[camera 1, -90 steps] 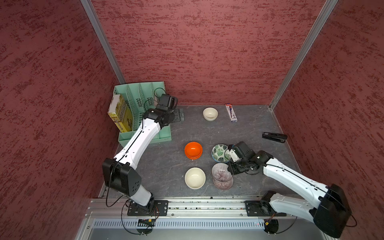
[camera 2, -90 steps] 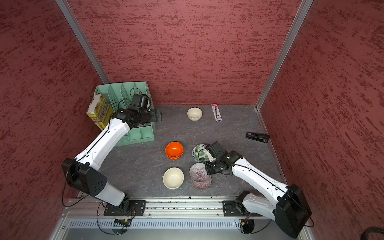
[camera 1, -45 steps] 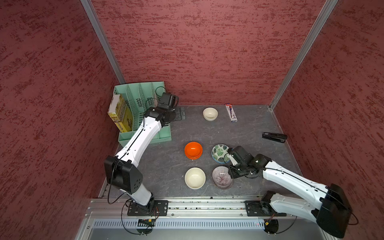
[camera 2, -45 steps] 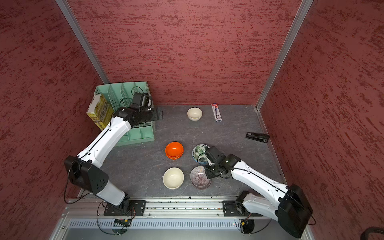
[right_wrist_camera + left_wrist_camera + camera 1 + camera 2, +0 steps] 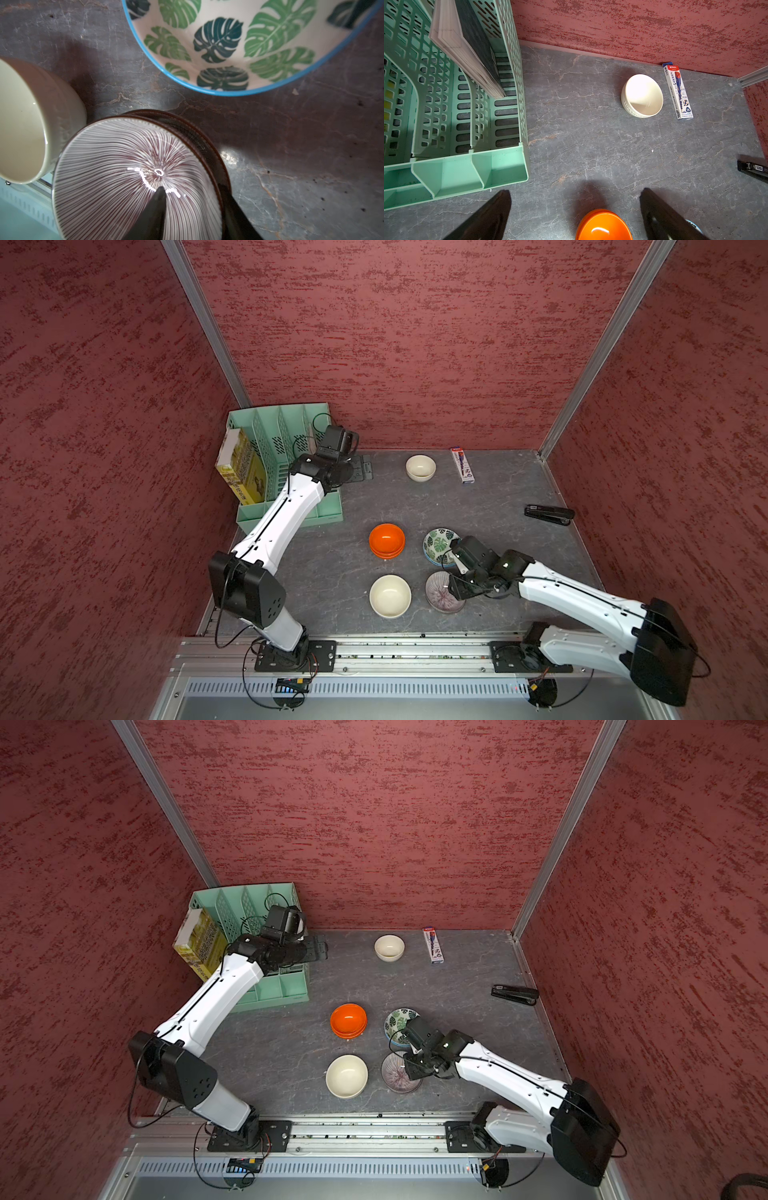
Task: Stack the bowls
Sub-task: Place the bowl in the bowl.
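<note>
Lowered since a second ago, the purple bowl (image 5: 439,594) now nests in its twin in both top views, right gripper (image 5: 452,587) at its rim. Left wrist: left gripper (image 5: 575,192) wide, far cream bowl (image 5: 642,96) ahead, nearer this arm. Right wrist: jaws parted astride that rim.

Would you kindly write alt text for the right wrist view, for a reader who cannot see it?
The right gripper straddles the rim of a purple line-patterned bowl nested in a lower bowl. A cream bowl and a leaf-print bowl stand nearby on the grey table.
</note>
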Motion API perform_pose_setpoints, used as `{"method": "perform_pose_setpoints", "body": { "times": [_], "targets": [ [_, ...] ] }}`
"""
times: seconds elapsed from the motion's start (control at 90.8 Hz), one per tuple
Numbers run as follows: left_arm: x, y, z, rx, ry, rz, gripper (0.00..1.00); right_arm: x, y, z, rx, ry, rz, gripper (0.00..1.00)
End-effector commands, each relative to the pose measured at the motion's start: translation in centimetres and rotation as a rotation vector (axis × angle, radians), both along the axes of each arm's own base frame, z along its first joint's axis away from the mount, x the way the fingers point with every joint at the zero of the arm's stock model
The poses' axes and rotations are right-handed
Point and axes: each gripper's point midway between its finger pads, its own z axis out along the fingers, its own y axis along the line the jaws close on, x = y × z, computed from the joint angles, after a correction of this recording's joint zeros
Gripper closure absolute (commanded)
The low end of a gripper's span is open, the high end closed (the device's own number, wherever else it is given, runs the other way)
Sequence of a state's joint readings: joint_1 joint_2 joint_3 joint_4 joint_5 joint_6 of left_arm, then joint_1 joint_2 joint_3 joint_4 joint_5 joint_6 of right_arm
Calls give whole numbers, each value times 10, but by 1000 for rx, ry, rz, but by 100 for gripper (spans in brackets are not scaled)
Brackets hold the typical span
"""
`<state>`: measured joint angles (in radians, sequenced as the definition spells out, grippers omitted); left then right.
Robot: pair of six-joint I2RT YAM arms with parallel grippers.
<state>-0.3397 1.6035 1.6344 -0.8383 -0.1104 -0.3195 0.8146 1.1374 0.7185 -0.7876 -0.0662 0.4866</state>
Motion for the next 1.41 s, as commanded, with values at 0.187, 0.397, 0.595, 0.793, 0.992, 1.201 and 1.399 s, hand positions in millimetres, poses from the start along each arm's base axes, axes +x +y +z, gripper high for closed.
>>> {"method": "perform_pose_setpoints", "body": {
  "times": [0.187, 0.397, 0.595, 0.793, 0.992, 1.201, 1.399],
  "targets": [
    [-7, -10, 16, 15, -34, -32, 0, 12, -13, 41, 37, -153, -72, 51],
    [-6, -15, 18, 32, -31, -41, 0, 20, -14, 48, 3, -183, -61, 57],
    [-8, -13, 20, 45, -37, -38, 0, 18, -19, 35, -19, -171, -78, 81],
    [-8, -15, 20, 46, -36, -40, 0, 20, -25, 21, -65, -152, -101, 84],
    [-8, -16, 20, 51, -35, -45, 0, 21, -23, 9, -55, -129, -103, 87],
    [-8, -15, 19, 55, -34, -43, 0, 23, -20, 7, -46, -130, -100, 88],
    [-8, -14, 21, 62, -37, -42, 0, 27, -20, 16, -43, -148, -110, 77]
  ]
}}
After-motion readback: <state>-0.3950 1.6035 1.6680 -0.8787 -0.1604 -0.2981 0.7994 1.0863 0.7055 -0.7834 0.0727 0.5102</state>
